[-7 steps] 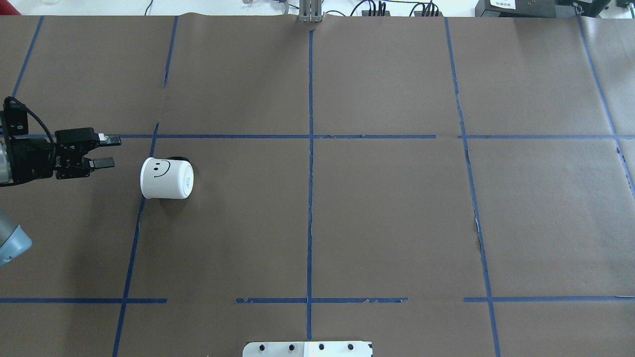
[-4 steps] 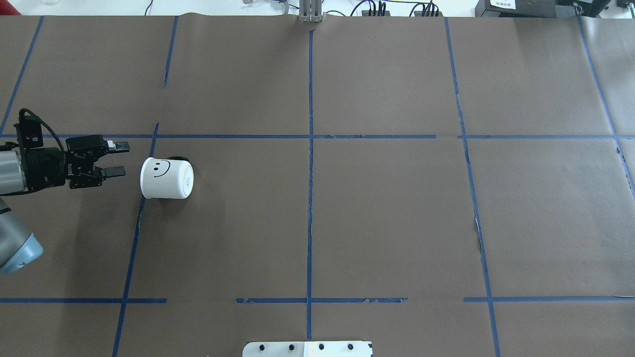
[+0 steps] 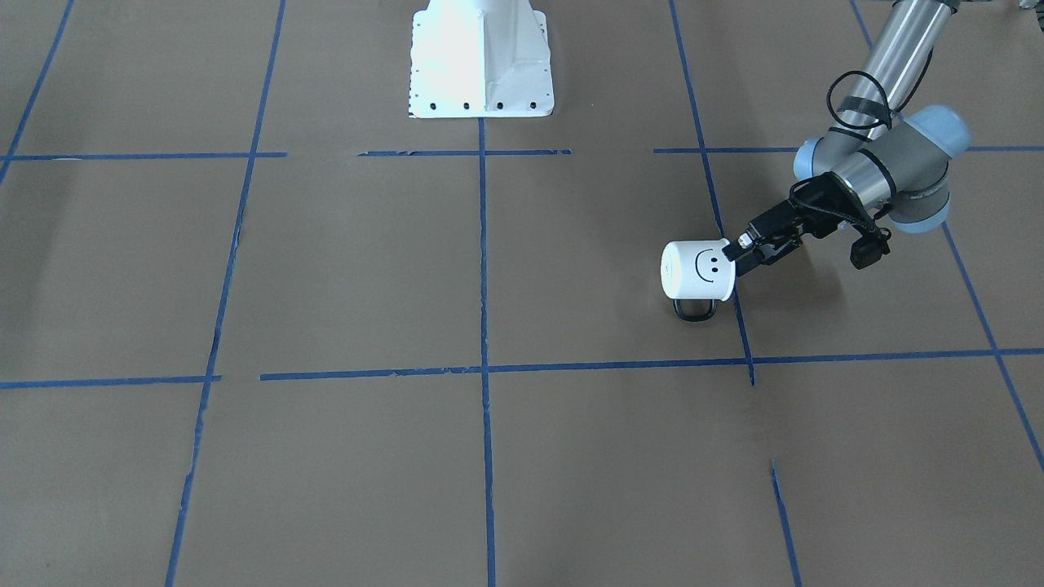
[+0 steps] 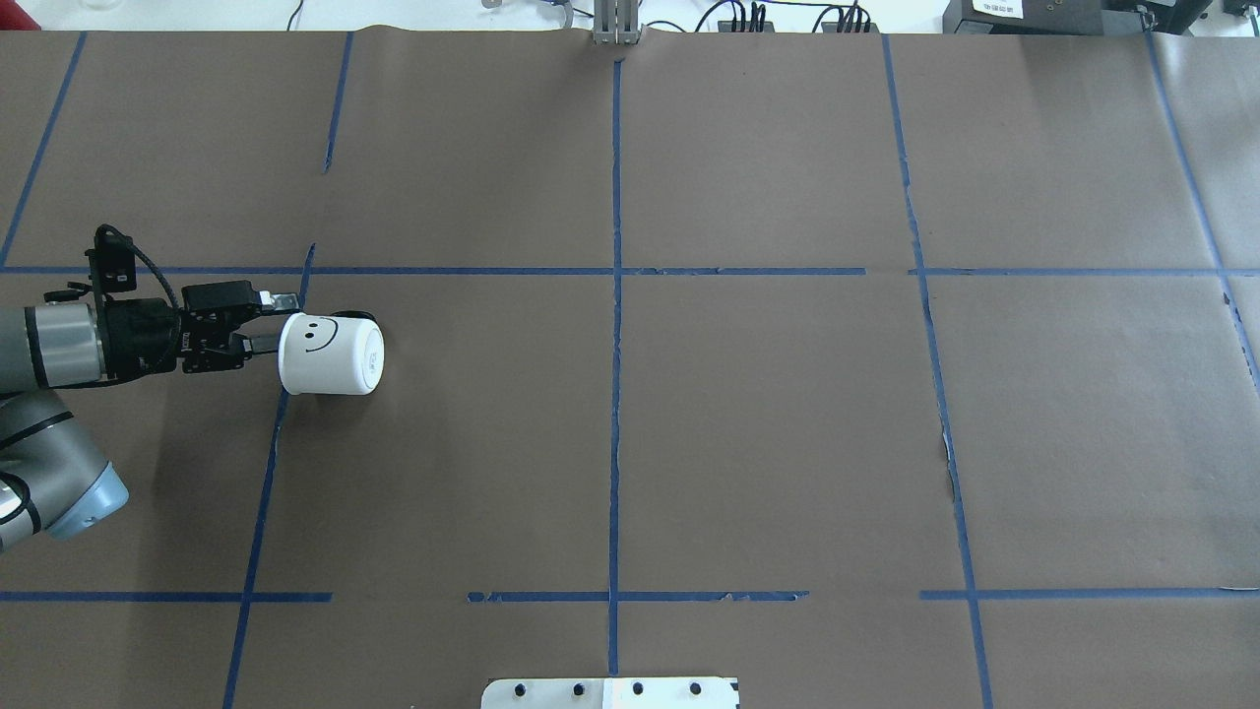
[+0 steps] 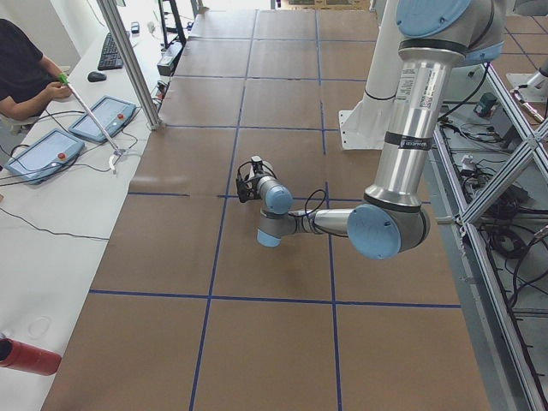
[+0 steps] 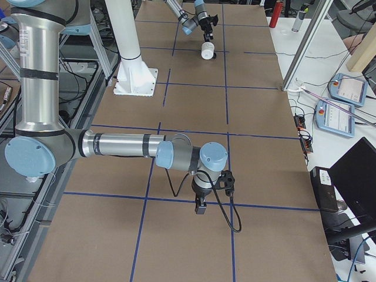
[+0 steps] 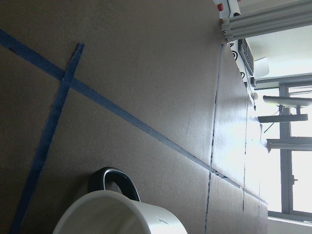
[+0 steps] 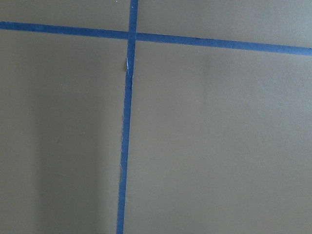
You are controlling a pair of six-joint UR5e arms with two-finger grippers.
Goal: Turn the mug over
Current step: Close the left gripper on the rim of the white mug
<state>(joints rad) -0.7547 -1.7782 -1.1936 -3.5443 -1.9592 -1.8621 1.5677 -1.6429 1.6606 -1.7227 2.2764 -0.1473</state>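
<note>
The mug [image 4: 330, 354] lies on its side at the left middle of the overhead view, just right of a blue tape line [image 4: 264, 473] on the brown surface [image 4: 748, 443]. Its smiley faces up and its black handle [image 3: 695, 311] lies low against the surface. The mouth points at the left claw [image 4: 272, 319], the base away from it.

The left claw's jaws stand apart at the rim, the nearer finger touching or nearly touching it, so I'd call this the approach to a rim grasp. Next it probably needs to close on the wall, lift and turn the mug upright.

The wrist view shows mostly the brown surface and, at the bottom, a slice of the mug's pale inside, with nothing in it.

The right claw [image 6: 200, 207] hangs far off; I cannot tell its jaws.
</note>
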